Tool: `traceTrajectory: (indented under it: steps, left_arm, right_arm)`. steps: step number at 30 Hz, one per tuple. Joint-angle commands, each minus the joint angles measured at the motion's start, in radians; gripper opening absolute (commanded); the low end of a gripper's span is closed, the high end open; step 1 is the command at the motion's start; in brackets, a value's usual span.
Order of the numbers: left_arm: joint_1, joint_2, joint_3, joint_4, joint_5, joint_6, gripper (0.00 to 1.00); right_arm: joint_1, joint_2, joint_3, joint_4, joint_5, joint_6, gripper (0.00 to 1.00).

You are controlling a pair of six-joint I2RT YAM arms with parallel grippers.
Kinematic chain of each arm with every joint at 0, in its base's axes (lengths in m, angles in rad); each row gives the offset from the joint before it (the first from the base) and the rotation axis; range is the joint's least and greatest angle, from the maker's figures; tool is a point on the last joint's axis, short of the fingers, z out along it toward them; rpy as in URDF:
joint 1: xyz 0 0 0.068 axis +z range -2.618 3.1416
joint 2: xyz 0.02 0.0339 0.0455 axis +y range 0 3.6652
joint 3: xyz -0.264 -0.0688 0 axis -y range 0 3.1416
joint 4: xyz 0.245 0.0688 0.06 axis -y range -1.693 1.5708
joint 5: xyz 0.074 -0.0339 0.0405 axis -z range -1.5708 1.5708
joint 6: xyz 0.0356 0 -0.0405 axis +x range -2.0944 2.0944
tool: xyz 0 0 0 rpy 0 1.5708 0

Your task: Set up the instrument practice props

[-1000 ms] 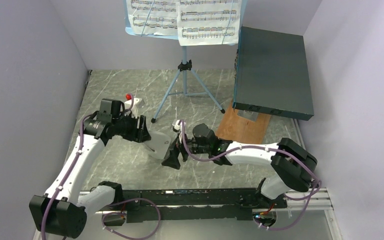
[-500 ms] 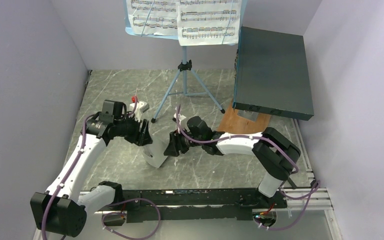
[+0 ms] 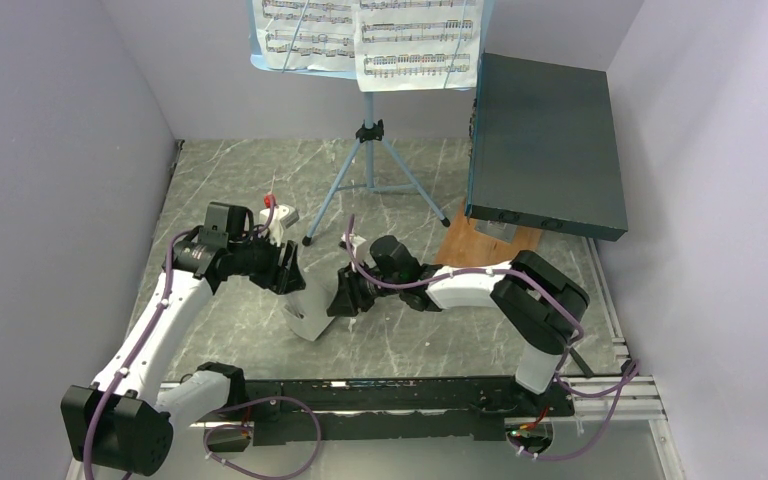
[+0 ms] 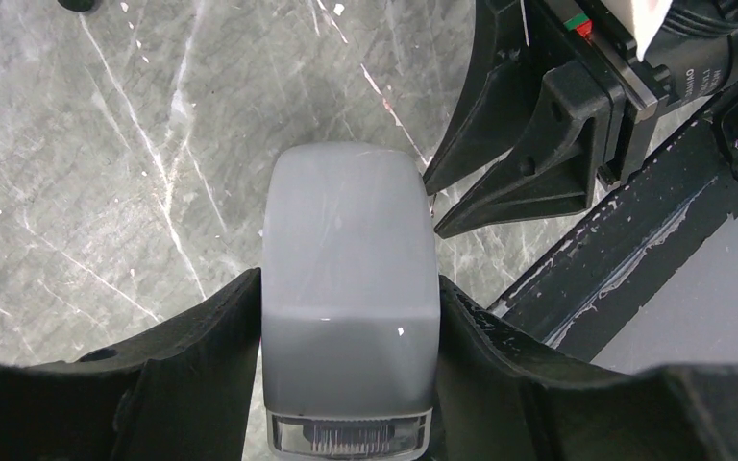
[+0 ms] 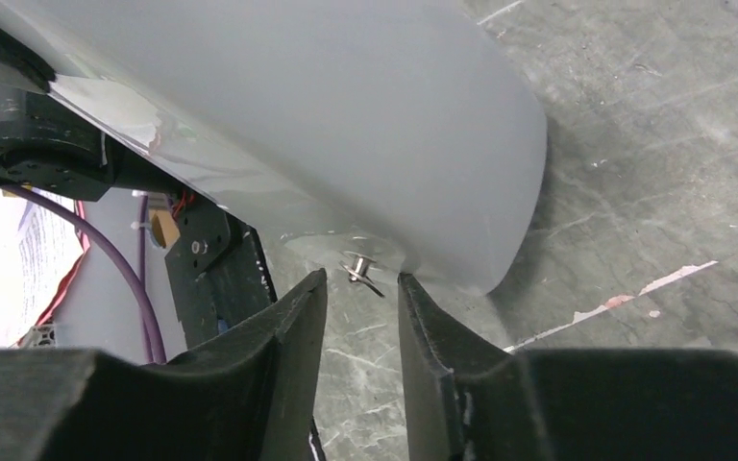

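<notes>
The grey-white pyramid metronome (image 3: 312, 305) sits tilted over the near middle of the marble table (image 3: 230, 180). It is clamped across its body by the left gripper (image 4: 348, 322), whose fingers (image 4: 213, 331) press both flanks. On its far side the right gripper (image 5: 359, 284) stands narrow around the small metal winding key (image 5: 364, 270). It does not actually pinch the key yet.

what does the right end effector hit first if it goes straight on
The metronome: its small metal key sits between the fingertips of the right end effector, the grey body just behind it, though depth is unclear.
</notes>
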Motion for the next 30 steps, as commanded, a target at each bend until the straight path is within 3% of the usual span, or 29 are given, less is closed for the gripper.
traceTrajectory:
  steps: [1, 8, 14, 24, 30]
  left_arm:
    - [-0.007, -0.037, 0.02, 0.066, 0.112, -0.002, 0.0]
    - [-0.007, -0.037, 0.016, 0.071, 0.112, -0.011, 0.0]
    - [-0.009, -0.048, 0.023, 0.061, 0.094, -0.019, 0.0]
    - [-0.009, -0.117, 0.002, 0.095, 0.014, -0.095, 0.0]
    - [-0.01, -0.214, -0.04, 0.153, -0.013, -0.17, 0.0]
  right_arm:
    - [0.005, 0.005, 0.046, 0.077, -0.026, -0.025, 0.33]
    - [0.007, 0.017, 0.063, 0.035, 0.015, -0.016, 0.24]
    - [0.007, 0.027, 0.076, -0.027, 0.135, 0.085, 0.0]
    - [-0.011, 0.004, 0.114, -0.17, 0.267, 0.43, 0.0]
    - [-0.043, -0.01, 0.027, -0.008, 0.215, 0.75, 0.0]
